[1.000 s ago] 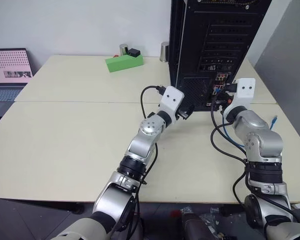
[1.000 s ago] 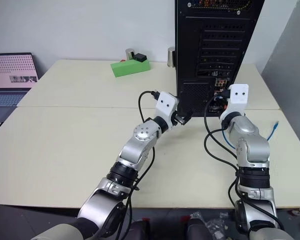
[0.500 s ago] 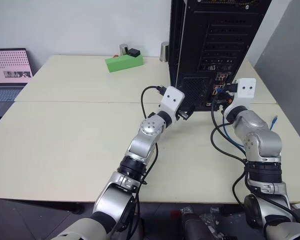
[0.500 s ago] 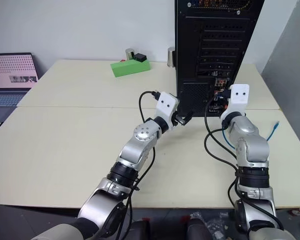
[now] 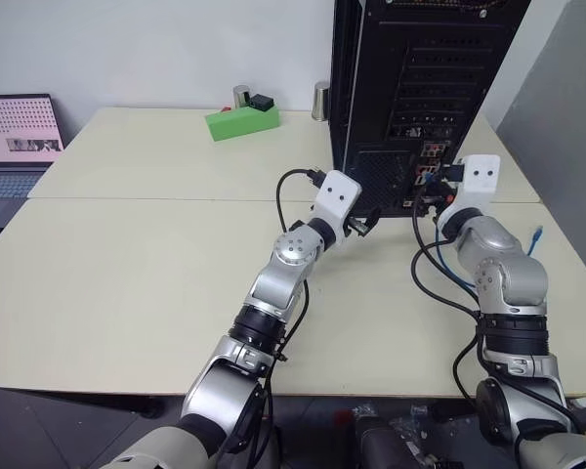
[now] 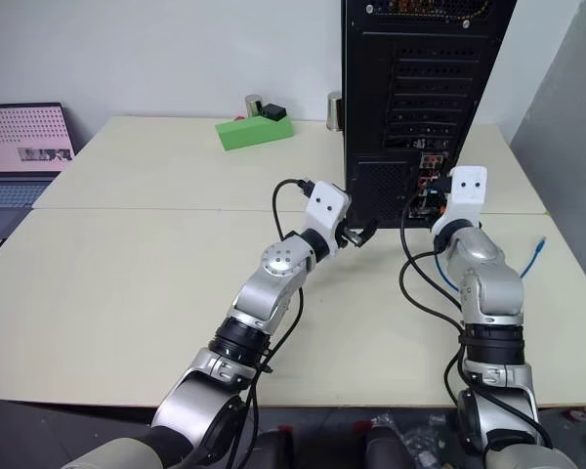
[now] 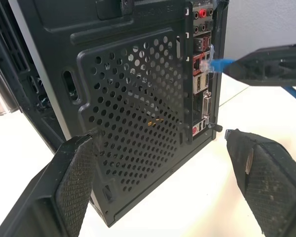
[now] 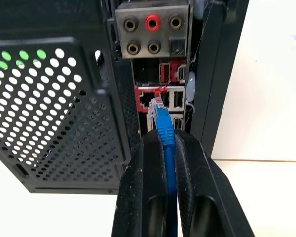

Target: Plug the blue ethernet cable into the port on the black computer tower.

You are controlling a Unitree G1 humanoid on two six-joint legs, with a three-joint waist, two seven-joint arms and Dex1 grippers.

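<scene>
Between the right tool's (image 8: 164,148) tips, the blue ethernet cable (image 8: 165,129).

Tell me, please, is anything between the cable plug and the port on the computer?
Nothing visible. The right gripper holds the blue cable with its plug just before the red-framed port on the computer; the gap is clear.

My head looks down; my wrists look in close.
Both wrist cameras share the tall black metal computer tower (image 7: 133,98) rear ports, perhaps slightly blurred.
</scene>
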